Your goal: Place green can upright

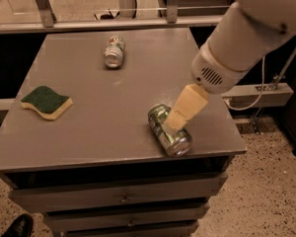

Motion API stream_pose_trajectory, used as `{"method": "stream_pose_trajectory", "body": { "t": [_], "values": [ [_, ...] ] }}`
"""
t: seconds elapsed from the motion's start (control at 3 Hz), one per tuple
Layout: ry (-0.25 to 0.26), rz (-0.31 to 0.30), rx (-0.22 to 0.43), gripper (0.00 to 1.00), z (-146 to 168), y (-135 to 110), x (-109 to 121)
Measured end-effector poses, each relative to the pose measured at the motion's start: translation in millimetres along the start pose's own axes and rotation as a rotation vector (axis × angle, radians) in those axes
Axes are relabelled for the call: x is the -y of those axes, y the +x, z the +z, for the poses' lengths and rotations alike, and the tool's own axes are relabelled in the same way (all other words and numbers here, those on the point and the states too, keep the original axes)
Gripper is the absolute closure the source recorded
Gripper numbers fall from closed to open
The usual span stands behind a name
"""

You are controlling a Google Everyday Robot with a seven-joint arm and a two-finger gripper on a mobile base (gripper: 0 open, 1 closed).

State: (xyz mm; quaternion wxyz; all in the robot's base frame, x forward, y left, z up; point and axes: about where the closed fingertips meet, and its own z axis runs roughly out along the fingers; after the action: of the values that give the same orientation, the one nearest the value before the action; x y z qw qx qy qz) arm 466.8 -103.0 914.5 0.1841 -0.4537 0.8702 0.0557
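In the camera view the green can [170, 138] lies on its side on the grey worktop [113, 117], near the front right corner and a little way in from both edges. The pincer [175, 121], cream-coloured, reaches down at a slant from the white arm [246, 38] on the right. Its tip sits over the far upper side of the green can and covers part of it. Whether it touches the can cannot be told, but the pincer is wide apart.

The can's long axis runs diagonally, from the far left to the near right. One silver end faces the front right corner of the worktop, and the other end points toward the middle. Which end carries the pull-tab cannot be told.

A white-silver can [114, 52] also lies on its side, toward the back of the worktop and well apart from the green can. A green-topped sponge [46, 101] rests near the left edge. Drawers [123, 199] sit under the worktop, and a black shoe [19, 226] shows on the speckled floor at the lower left.
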Motion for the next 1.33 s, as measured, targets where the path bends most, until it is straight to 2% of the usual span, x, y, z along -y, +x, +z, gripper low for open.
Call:
{"method": "stream_pose_trajectory", "body": {
  "t": [0.33,0.67,1.0,1.33],
  "values": [
    [-0.004,0.159,-0.033,0.0,41.9,-12.7,-6.7],
    [0.012,0.266,-0.071,0.0,66.3,-17.4,-10.6],
    [0.041,0.353,-0.122,0.0,83.2,-14.6,-12.5],
    [0.073,0.411,-0.154,0.12,90.9,-15.8,-14.4]
  ]
}}
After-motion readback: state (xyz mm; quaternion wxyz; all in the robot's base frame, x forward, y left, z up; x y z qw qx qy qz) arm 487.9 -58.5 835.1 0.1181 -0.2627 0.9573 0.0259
